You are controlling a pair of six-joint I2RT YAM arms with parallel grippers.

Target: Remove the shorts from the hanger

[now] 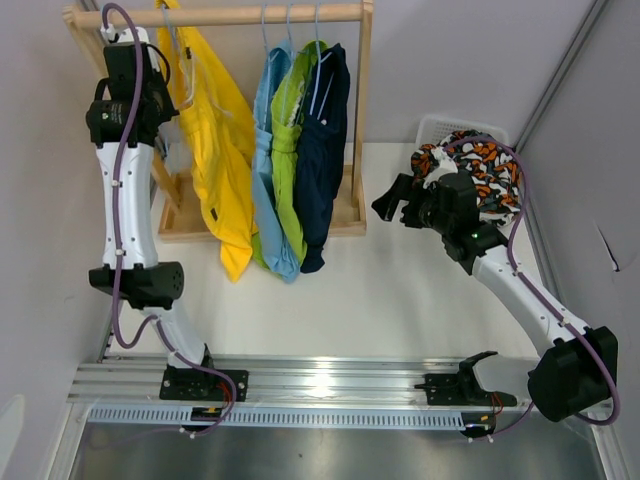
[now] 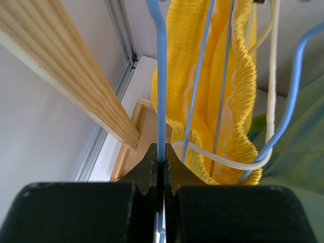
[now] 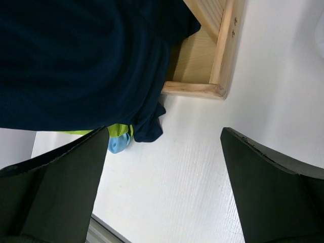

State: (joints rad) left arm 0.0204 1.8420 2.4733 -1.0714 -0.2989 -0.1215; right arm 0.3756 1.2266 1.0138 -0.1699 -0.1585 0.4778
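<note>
Bright yellow shorts [image 1: 220,150] hang on a blue wire hanger [image 2: 161,101] at the left end of the wooden rack. My left gripper [image 2: 161,159] is up by the rail, shut on that hanger's wire, with the yellow waistband [image 2: 202,76] just beyond it. Light blue shorts [image 1: 268,160], lime green shorts [image 1: 288,140] and dark navy shorts [image 1: 325,150] hang side by side further right. The patterned shorts [image 1: 485,165] lie in a white basket. My right gripper [image 1: 390,205] is open over the table with nothing between its fingers, right of the navy shorts [image 3: 76,61].
The rack's top rail [image 1: 250,15] spans the back, and its wooden base [image 1: 185,220] rests on the white table. Its right upright and foot [image 3: 202,66] stand close to my right gripper. The white basket [image 1: 440,125] sits at the back right, against the wall.
</note>
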